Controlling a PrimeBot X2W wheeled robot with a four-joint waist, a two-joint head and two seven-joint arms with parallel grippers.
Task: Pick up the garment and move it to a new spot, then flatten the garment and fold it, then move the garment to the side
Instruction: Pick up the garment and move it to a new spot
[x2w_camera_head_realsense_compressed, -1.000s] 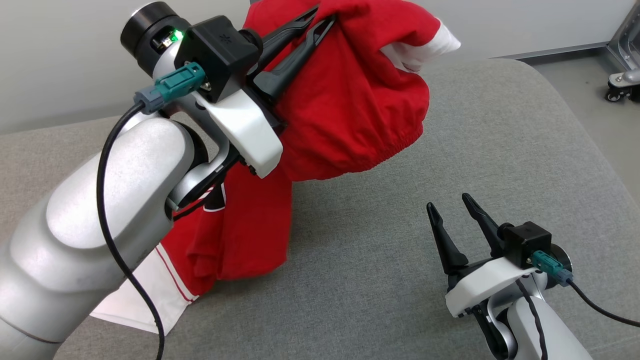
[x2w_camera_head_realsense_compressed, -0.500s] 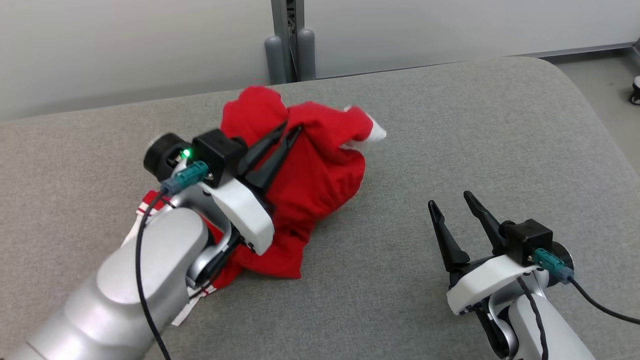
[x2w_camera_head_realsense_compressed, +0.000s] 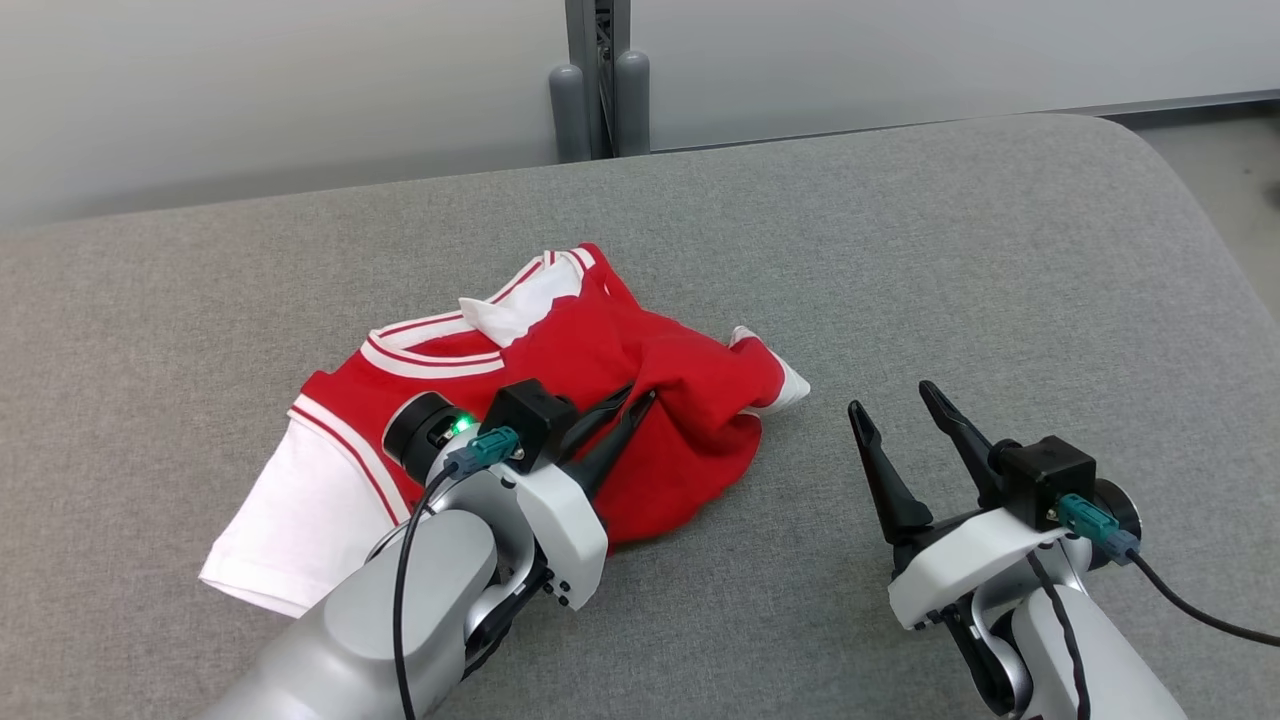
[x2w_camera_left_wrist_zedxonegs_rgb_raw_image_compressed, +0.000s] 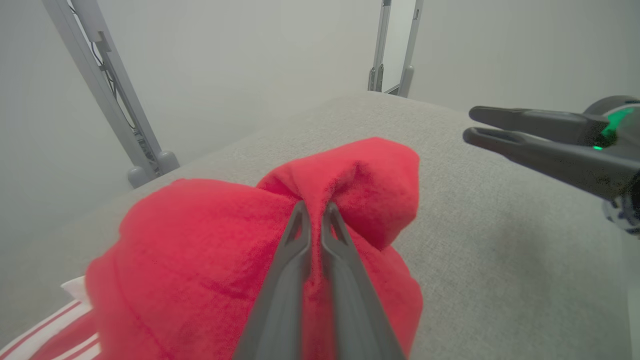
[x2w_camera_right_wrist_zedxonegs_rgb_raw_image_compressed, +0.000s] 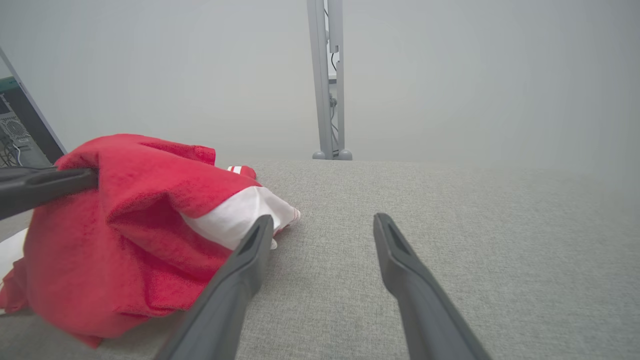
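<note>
The garment (x2w_camera_head_realsense_compressed: 560, 370) is a red shirt with white sleeves and red-striped white trim, lying crumpled on the grey padded table (x2w_camera_head_realsense_compressed: 950, 260). My left gripper (x2w_camera_head_realsense_compressed: 638, 398) is shut on a raised fold of its red cloth near the shirt's right side; the left wrist view shows the fingers pinching that red fold (x2w_camera_left_wrist_zedxonegs_rgb_raw_image_compressed: 350, 185). My right gripper (x2w_camera_head_realsense_compressed: 892, 400) stands open to the right of the shirt, low over the table, nothing between its fingers. In the right wrist view the garment (x2w_camera_right_wrist_zedxonegs_rgb_raw_image_compressed: 125, 220) bulges at the left, its white sleeve end beside my left fingertip (x2w_camera_right_wrist_zedxonegs_rgb_raw_image_compressed: 262, 225).
A grey metal post (x2w_camera_head_realsense_compressed: 600, 80) stands behind the table's far edge against a pale wall. The table's rounded right edge (x2w_camera_head_realsense_compressed: 1200, 230) drops to the floor. Bare grey padding stretches right of the shirt and along the far side.
My left gripper has come down from high up, lowering the bunched shirt onto the table, where it now lies partly spread. The right gripper has barely moved.
</note>
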